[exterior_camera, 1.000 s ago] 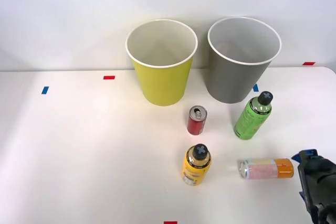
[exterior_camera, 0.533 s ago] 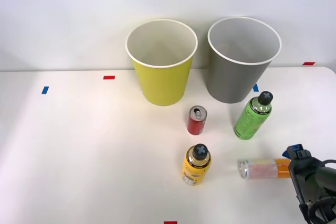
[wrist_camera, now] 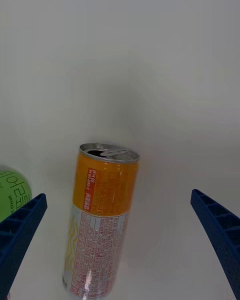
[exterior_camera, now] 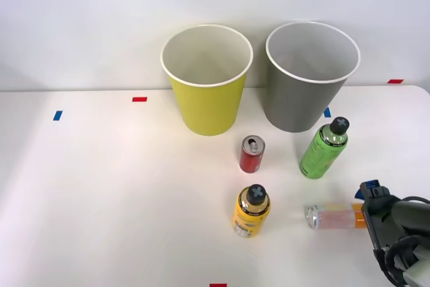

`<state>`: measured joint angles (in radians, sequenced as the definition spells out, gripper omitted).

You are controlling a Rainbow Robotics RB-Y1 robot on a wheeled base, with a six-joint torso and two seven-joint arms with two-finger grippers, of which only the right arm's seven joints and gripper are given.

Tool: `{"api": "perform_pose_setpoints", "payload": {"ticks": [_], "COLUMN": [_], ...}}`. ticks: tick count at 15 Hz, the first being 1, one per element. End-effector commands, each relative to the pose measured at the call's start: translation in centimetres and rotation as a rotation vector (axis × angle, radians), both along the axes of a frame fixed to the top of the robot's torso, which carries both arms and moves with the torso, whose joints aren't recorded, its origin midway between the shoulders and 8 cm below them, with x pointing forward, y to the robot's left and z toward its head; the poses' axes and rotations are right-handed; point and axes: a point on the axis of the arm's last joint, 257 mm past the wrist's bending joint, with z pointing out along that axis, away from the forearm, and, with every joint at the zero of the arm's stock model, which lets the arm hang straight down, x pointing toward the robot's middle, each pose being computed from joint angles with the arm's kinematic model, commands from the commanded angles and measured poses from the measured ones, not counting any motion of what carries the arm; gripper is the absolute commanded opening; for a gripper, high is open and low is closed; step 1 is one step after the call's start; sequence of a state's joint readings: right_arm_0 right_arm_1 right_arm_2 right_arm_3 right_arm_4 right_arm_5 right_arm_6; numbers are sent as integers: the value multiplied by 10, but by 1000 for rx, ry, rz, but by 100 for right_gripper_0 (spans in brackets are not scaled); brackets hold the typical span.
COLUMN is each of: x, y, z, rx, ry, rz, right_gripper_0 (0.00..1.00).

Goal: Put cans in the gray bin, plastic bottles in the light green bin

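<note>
Two bins stand at the table's back, gray bin (exterior_camera: 310,78) right of the green bin (exterior_camera: 206,82), both empty; the right gripper (wrist_camera: 120,240) has crept left onto the orange can (exterior_camera: 332,217) lying on the table, fingers (wrist_camera: 20,230) spread, straddling it, nothing sorted yet.

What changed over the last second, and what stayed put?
The right gripper moved leftward along the table's right side, closing in over the orange end of the lying slim can. Its fingers are open on either side of the can, not gripping it. Both bins, both bottles and the red can stayed put.
</note>
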<state>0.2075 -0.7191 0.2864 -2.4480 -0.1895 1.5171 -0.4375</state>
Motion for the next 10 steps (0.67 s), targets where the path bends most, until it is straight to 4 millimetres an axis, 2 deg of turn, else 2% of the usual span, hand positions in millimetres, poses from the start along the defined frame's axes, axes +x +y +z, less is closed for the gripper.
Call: {"api": "perform_pose_setpoints", "payload": {"ticks": [1, 10], "x": [14, 36], "y": [5, 6], "z": [-13, -30], "rx": [49, 78], "ry": [38, 95], "rz": [-32, -55], "right_gripper_0": [100, 100]}}
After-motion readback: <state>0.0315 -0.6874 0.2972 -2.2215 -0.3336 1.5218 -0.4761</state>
